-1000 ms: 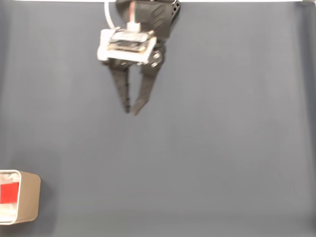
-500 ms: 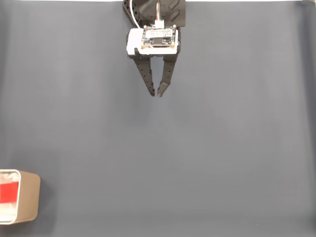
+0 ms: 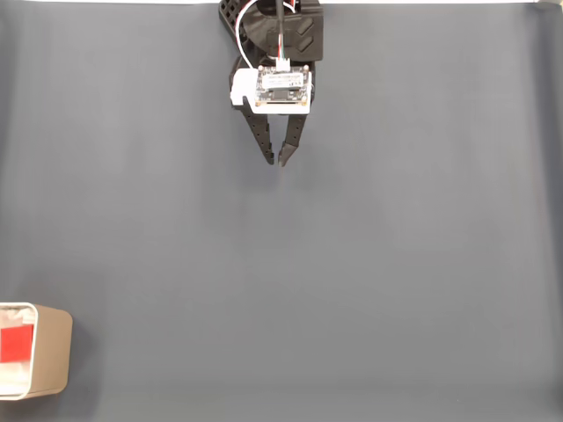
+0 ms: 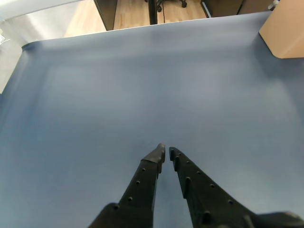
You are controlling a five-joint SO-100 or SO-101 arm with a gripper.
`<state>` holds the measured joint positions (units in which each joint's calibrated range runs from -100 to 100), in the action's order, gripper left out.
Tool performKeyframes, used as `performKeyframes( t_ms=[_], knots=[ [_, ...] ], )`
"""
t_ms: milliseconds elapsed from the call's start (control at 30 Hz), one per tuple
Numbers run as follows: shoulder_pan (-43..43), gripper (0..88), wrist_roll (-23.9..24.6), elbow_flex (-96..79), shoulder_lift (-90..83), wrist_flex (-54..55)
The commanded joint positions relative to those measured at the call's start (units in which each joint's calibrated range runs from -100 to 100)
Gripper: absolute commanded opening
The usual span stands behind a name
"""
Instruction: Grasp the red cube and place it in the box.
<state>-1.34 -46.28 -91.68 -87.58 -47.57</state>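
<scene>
One small, bright red matte cube (image 3: 15, 344) already sits inside the beige rounded-corner box (image 3: 51, 360) with its white rim, down at about eight o'clock in the fixed view and cut off by the left edge of the frame. We judge the placing done, since the cube rests within the box walls and nothing holds it.

Nearest the lens in the wrist view, our black two-finger claw (image 4: 165, 153) shows its tips almost meeting, a thin gap between them and nothing gripped. We read it as practically closed and empty. In the fixed view the claw (image 3: 275, 161) hangs at about twelve o'clock, well apart from the box, likely parked there because its work is over.

Beyond the tips stretches the grey-blue matte tabletop (image 3: 396, 264), bare and wide, giving free room in every direction. Farther off in the wrist view, the tan box wall (image 4: 285, 28) stands at two o'clock, and the far tabletop edge runs along twelve o'clock with wooden floor (image 4: 137, 12) past it.
</scene>
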Motion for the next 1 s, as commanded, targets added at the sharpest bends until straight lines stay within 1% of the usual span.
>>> performKeyframes(
  t_ms=[0, 200, 433, 833, 967],
  knots=[
    [0.9, 0.0, -0.6, -1.9, -2.5, 0.3],
    [0.9, 0.0, -1.5, -8.0, -6.3, -1.4],
    [-1.7, 0.0, -0.4, -8.1, -8.8, -9.6],
    [-1.4, 0.0, 1.3, -8.1, -12.1, -19.6],
    [-1.4, 0.0, 1.2, -8.1, -12.2, -22.8]
  ],
)
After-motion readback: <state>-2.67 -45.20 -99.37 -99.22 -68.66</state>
